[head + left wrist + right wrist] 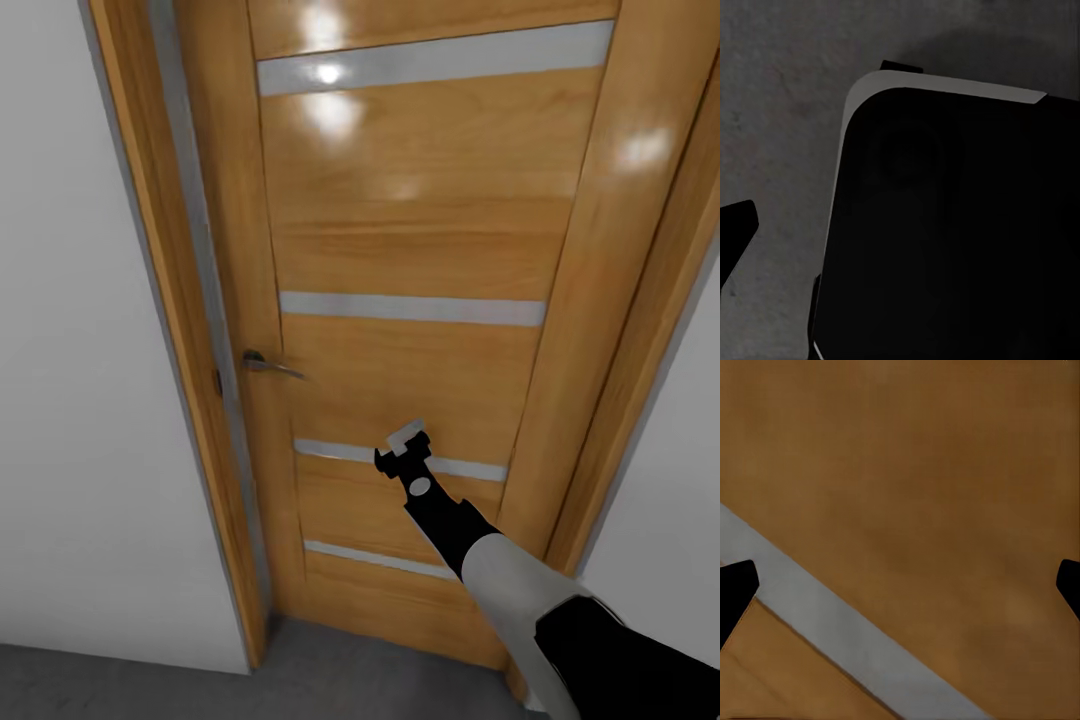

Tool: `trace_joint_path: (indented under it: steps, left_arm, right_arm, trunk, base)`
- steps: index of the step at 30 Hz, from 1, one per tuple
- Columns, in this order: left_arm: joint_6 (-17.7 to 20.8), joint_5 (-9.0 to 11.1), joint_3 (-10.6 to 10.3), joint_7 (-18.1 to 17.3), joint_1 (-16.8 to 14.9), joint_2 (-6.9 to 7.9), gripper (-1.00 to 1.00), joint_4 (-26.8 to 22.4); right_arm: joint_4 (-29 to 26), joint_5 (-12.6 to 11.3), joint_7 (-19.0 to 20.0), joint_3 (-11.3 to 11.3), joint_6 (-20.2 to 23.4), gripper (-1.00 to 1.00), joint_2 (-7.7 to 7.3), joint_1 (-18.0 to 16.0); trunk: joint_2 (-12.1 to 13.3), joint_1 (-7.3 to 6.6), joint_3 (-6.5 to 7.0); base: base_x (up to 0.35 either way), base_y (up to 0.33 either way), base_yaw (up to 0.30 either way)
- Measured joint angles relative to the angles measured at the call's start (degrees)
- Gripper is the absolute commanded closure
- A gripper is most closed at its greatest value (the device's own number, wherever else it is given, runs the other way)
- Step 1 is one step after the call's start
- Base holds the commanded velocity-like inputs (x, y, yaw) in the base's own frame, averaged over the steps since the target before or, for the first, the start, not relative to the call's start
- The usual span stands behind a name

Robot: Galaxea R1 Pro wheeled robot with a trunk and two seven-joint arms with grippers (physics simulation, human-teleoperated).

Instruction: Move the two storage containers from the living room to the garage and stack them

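— Wood, this slatted panel door, with grey strips: why is the right gripper against it?
— Jaws wide, empty; likely to push. No orange-red containers here; left gripper unclear.

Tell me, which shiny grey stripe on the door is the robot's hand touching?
The third stripe from the top, just below the door handle. The right gripper sits right against it; the other three stripes are clear of it.

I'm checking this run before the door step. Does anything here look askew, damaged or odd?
Nothing stands out. The wooden door is slightly ajar, its grey strips look intact and the handle sits level. The right gripper is up against the panel, fingertips spread wide and holding nothing.
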Motion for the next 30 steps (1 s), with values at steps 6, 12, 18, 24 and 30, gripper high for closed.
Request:
trace_joint_path:
  steps: [6, 12, 18, 24, 30]
  left_arm:
    - [0.0, 0.0, 0.0, 0.0, 0.0, 0.03, -1.0, 0.0]
    - [-0.01, 0.0, -0.01, 0.0, 0.01, 0.0, -1.0, 0.01]
    - [-0.01, 0.0, -0.01, 0.0, -0.01, 0.0, -1.0, 0.01]
    - [-0.01, 0.0, -0.01, 0.0, 0.0, 0.0, -1.0, 0.02]
    - [-0.02, 0.03, -0.01, 0.0, 0.0, 0.02, -1.0, 0.02]
  right_arm:
    - [0.26, -0.12, 0.05, 0.15, 0.09, -1.0, 0.0, 0.0]
    - [6.33, -0.27, -0.27, 0.46, 0.74, -1.0, -0.02, -4.0]
    - [5.62, -0.39, -1.11, 0.22, 1.09, -1.0, -0.01, -4.45]
    - [1.65, -0.75, -4.22, 0.01, 1.28, -1.0, 0.0, -4.47]
    - [1.5, -0.8, -4.78, -0.03, 0.89, -1.0, 0.0, -4.47]
  trunk:
    - [0.0, 0.0, 0.0]
    - [0.01, 0.0, 0.01]
    - [0.0, 0.0, -0.01]
    - [0.01, 0.0, 0.0]
    - [0.01, 0.0, 0.0]
  base:
    - [0.321, 0.0, 0.0]
    - [0.321, 0.0, 0.0]
    - [0.321, 0.0, 0.0]
    - [0.321, 0.0, 0.0]
    - [0.321, 0.0, 0.0]
